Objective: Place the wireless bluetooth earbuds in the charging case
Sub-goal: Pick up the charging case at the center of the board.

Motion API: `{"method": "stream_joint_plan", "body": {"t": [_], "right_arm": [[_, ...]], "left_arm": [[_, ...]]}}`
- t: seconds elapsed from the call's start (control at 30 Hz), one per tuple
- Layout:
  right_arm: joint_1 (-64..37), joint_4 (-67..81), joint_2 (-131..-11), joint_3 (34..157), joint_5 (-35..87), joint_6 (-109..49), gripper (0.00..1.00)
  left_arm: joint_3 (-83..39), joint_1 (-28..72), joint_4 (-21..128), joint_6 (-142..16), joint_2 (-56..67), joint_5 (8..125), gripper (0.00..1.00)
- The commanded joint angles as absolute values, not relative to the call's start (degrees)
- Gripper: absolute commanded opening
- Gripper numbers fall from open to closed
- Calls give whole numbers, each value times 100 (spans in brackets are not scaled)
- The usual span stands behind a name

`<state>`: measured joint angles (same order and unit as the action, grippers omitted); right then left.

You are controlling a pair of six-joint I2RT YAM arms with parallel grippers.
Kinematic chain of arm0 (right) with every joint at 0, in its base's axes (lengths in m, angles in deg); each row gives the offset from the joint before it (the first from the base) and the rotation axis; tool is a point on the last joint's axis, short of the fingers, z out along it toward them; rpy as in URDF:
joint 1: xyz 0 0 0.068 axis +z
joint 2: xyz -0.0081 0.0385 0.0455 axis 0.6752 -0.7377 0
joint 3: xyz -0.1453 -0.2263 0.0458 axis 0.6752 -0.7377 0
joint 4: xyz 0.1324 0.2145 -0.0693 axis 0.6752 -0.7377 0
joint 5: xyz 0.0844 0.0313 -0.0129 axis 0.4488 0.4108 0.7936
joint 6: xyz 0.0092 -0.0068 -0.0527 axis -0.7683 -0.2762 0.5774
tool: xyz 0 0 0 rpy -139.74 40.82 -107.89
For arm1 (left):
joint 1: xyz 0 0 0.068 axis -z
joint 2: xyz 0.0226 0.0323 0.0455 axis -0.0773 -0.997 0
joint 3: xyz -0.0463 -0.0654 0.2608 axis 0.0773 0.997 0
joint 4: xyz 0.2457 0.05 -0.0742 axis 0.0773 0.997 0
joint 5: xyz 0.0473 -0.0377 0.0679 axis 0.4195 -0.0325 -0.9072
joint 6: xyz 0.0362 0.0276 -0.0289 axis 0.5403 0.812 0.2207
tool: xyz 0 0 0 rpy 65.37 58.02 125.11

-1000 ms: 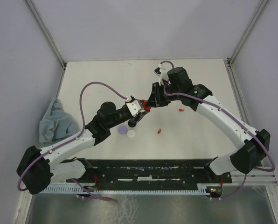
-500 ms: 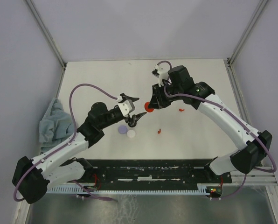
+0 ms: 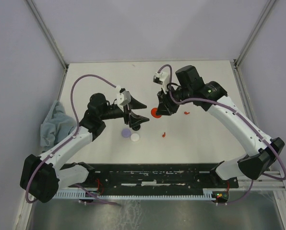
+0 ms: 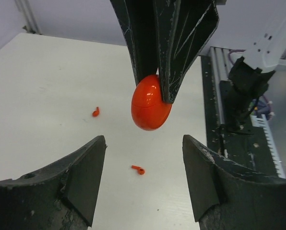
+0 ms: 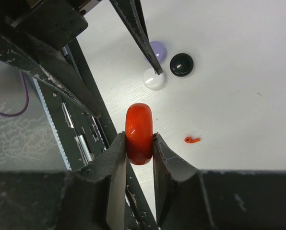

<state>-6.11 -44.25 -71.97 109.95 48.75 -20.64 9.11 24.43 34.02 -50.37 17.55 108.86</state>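
Desk (image 3: 100, 76): white top; it carries everything named here except the red case (image 3: 155, 113).
Right arm (image 3: 234, 122): reaches in from the case's right side in the top view.
Left arm (image 3: 68, 143): reaches in from the case's left side and ends just short of it.
Cloth (image 3: 56, 125): blue-grey and crumpled, well to the left of the case at the desk's edge.
Right pincer (image 5: 139, 139): narrow, with both fingers pressed on opposite flat sides of the case.
Left pincer (image 4: 144, 143): spread wide and holding nothing. It faces the case from just beside it, without touching.
Case: glossy red and rounded, with a seam around it and the lid shut. It is gripped edge-on and held up off the desk.
Lavender disc (image 3: 126, 132): on the desk, left of the case and nearer the arm bases.
White disc (image 3: 135, 137): touching or almost touching the lavender one, on the same side of the case.
Black disc (image 5: 181, 64): close beside those two. In the top view the left pincer covers only its upper edge.
Red earbuds (image 3: 186, 113): two tiny stemmed pieces lying loose on the desk, neither in the case. One is to the case's right. The other (image 3: 164, 134) is nearer the arm bases, slightly right of the case.
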Motion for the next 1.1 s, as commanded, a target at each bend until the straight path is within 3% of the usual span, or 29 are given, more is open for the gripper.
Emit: {"method": "stream_joint_plan", "body": {"t": [0.0,0.23,0.87,1.07], "right_arm": [[-608,-4503,-7084,11324,5380,-1468,14],[-557,-4313,-7036,11302,5771,-1415,15],[-456,-4185,-6996,11250,5732,-1417,16],[-447,-4131,-7013,11254,5734,-1443,18]], "left_arm": [[383,2411,2949,-6039,1461,11956,70],[254,2433,2634,-6769,1133,12336,64],[93,2649,2631,-6923,832,12597,45],[51,2650,2631,-6907,749,12625,26]]}}
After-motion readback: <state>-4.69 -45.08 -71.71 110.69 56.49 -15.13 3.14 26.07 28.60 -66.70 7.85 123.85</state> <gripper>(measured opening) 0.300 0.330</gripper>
